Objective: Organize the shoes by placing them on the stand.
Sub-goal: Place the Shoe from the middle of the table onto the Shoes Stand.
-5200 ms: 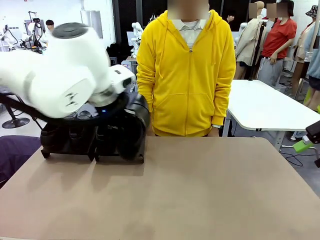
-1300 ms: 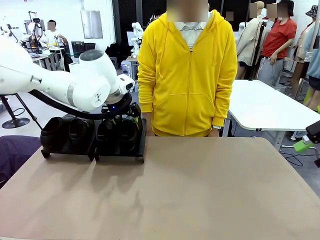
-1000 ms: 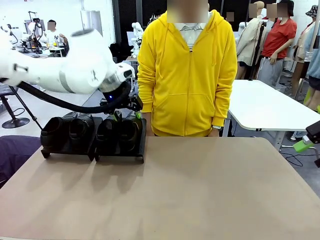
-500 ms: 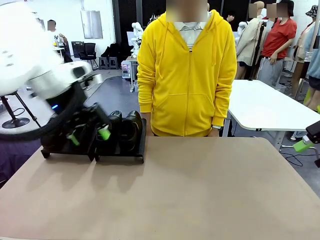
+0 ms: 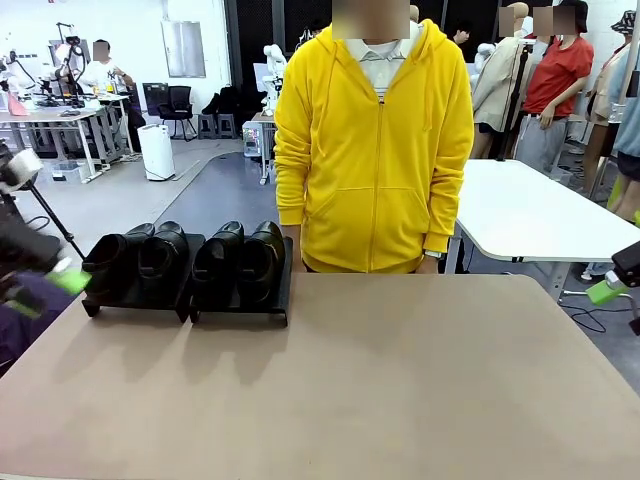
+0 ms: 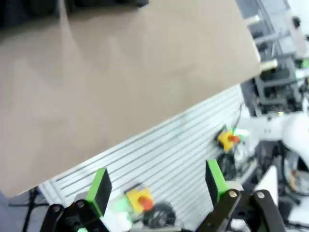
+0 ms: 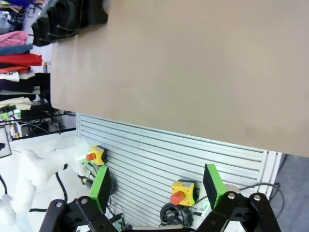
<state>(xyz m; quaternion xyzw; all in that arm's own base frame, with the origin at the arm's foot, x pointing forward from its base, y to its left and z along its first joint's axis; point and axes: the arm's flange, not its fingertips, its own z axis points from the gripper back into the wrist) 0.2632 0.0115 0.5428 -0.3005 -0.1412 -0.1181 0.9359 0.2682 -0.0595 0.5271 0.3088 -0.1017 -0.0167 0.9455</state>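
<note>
Four glossy black leather slip-on shoes (image 5: 186,262) sat side by side on the low black slanted two-tray stand (image 5: 238,310), left-centre of the front frame at the far edge of the tan table (image 5: 380,380). The left gripper (image 6: 158,184) and right gripper (image 7: 158,186) both had jaws spread wide, nothing between the green pads, at the bottom of their wrist frames. A person in a yellow zip hoodie (image 5: 372,150) stood top centre.
</note>
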